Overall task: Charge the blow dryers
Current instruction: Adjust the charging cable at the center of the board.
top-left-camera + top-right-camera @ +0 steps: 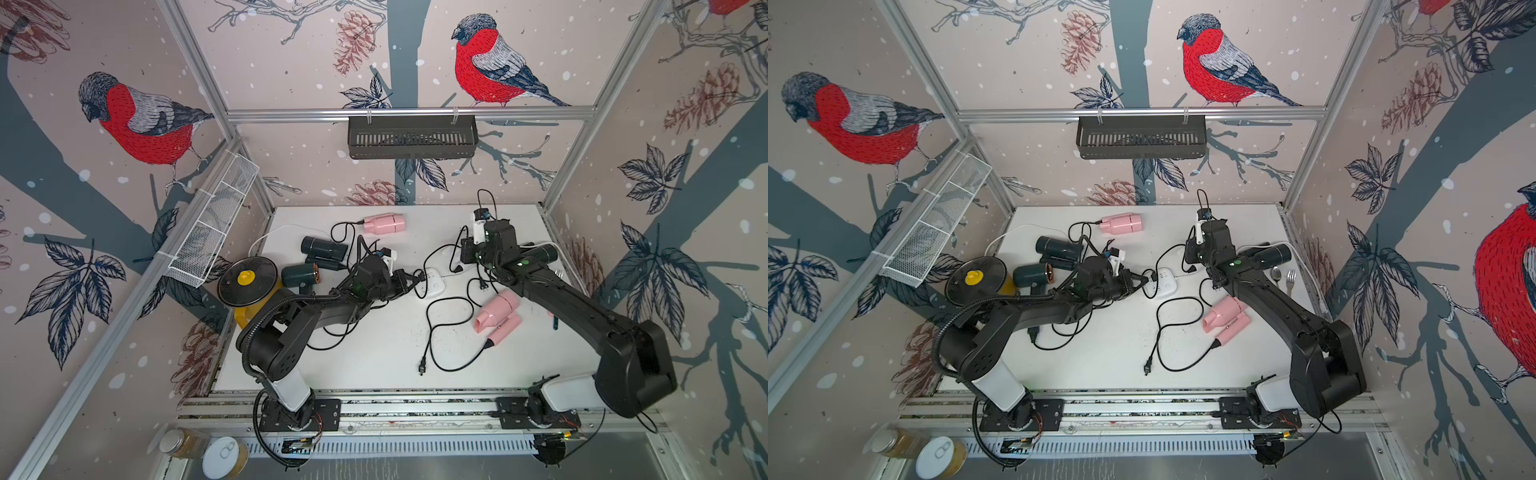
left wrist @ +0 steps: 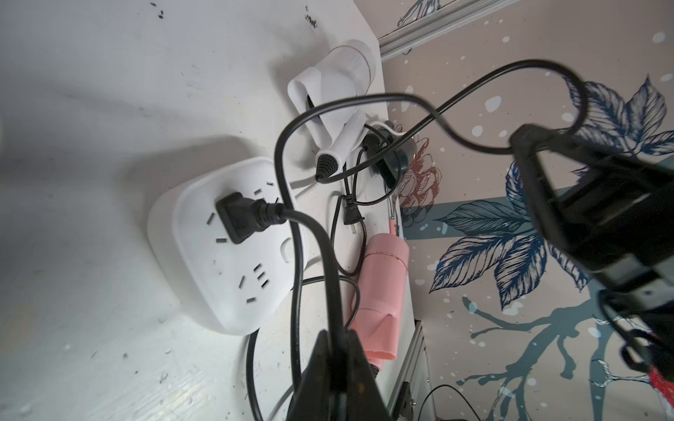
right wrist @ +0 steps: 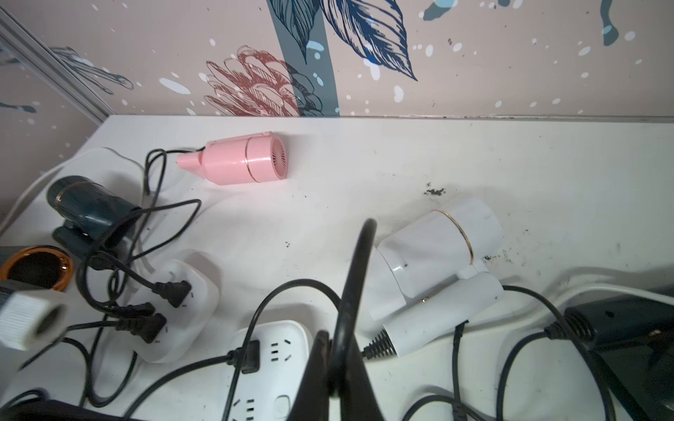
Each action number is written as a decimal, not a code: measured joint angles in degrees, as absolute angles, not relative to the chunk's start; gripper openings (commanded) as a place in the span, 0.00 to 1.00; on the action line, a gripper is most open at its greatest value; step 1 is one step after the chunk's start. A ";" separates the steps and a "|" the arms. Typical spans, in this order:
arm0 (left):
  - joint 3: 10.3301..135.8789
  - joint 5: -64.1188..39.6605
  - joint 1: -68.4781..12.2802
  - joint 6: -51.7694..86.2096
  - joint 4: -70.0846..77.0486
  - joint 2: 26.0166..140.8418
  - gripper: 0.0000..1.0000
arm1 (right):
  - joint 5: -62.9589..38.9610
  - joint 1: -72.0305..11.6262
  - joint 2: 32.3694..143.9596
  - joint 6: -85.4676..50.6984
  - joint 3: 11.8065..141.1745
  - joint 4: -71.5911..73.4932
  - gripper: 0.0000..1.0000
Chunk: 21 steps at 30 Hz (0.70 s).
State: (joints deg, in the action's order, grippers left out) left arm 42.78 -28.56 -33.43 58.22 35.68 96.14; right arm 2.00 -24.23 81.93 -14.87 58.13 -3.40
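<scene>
My left gripper (image 2: 337,337) (image 1: 409,278) is shut on a black cord (image 2: 313,240) just behind its plug (image 2: 237,218), which sits in the white power strip (image 1: 433,283) (image 2: 226,262). The right gripper (image 3: 337,335) (image 1: 467,251) is shut on another black cord (image 3: 355,269) that loops upward. Below it lies the white blow dryer (image 3: 437,251), hidden in both top views. Two pink dryers (image 1: 384,224) (image 1: 498,316), two dark ones (image 1: 324,248) (image 1: 544,253) and a green one with a copper nozzle (image 1: 301,275) lie around. A loose plug (image 1: 423,368) rests near the front.
A second white power strip (image 3: 178,302) holds three plugs. A yellow pot with a black lid (image 1: 248,280) stands at the left edge. Spoon and fork (image 1: 1283,276) lie by the right wall. Cords tangle across the middle; baskets (image 1: 212,224) (image 1: 411,137) hang on the walls.
</scene>
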 measured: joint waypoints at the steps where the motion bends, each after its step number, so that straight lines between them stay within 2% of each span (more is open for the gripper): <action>1: 43.03 -28.77 -33.19 58.22 35.68 96.05 0.04 | 2.48 -24.23 82.52 -14.85 57.82 -3.20 0.03; 10: 44.01 -31.46 -31.46 57.78 33.78 96.44 0.07 | 11.77 -23.70 91.02 -14.48 58.57 -0.84 0.03; 15: 45.23 -31.86 -31.20 55.35 31.31 96.47 0.09 | 11.33 -23.55 94.83 -13.54 60.88 1.10 0.03; 21: 46.39 -35.00 -30.79 56.55 32.08 96.92 0.09 | 7.35 -22.02 93.60 -16.67 59.07 5.89 0.03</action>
State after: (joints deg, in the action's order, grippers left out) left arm 46.39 -35.00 -30.79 56.55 32.08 96.92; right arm 7.35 -22.02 93.60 -16.67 59.07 5.89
